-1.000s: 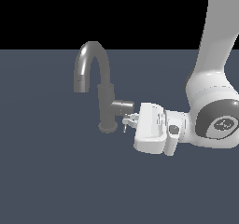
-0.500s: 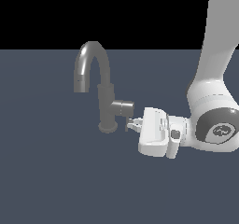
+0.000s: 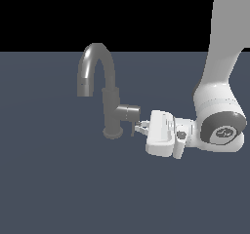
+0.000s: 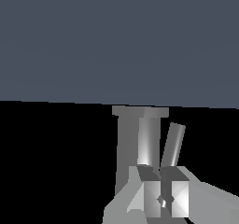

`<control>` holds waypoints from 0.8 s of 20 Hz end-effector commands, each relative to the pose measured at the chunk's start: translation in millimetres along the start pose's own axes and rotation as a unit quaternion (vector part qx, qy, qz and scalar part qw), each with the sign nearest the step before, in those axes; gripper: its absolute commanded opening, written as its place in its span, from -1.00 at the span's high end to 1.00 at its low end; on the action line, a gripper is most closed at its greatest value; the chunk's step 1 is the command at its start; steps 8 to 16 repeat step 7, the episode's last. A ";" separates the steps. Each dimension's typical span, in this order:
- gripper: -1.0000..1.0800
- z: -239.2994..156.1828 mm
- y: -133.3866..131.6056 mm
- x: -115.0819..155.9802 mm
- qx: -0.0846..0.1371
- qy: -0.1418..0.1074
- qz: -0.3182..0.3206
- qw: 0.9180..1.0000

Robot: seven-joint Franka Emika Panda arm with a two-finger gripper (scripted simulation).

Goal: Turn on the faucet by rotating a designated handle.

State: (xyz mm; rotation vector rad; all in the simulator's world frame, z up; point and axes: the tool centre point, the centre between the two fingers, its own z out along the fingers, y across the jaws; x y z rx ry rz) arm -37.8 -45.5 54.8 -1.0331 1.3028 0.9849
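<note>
In the exterior view you see the dark grey metallic faucet (image 3: 110,99) with its tall arched spout standing on the flat slate-blue floor (image 3: 58,189). Its short stubby grey cylindrical handle (image 3: 128,113) juts out toward the exterior view's right, and a thin pin-like lever rod (image 3: 132,129) hangs down from it. Your white arm's gripper (image 3: 140,127) lies level, reaching in from the right, with its fingertips right at that rod. This view is too coarse to show contact for certain.

In the wrist view you look along the two grey fingertips (image 4: 150,190), which sit almost together with only a thin slit between them; the gripper (image 4: 161,197) looks nearly closed. The rod (image 4: 172,144) rises just beyond the tips, beside the faucet body (image 4: 135,143). Whether the tips pinch it or merely press against it, you cannot tell.

By my reading, the reach is done and the handle's rotation has barely begun or is all to come.
</note>
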 end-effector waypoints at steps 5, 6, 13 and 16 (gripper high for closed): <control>1.00 13.7 -9.0 18.7 -0.009 -0.001 0.015 1.000; 1.00 14.6 -11.3 20.3 -0.010 -0.001 0.016 1.000; 1.00 14.6 -11.3 20.3 -0.010 -0.001 0.016 1.000; 1.00 14.6 -11.3 20.3 -0.010 -0.001 0.016 1.000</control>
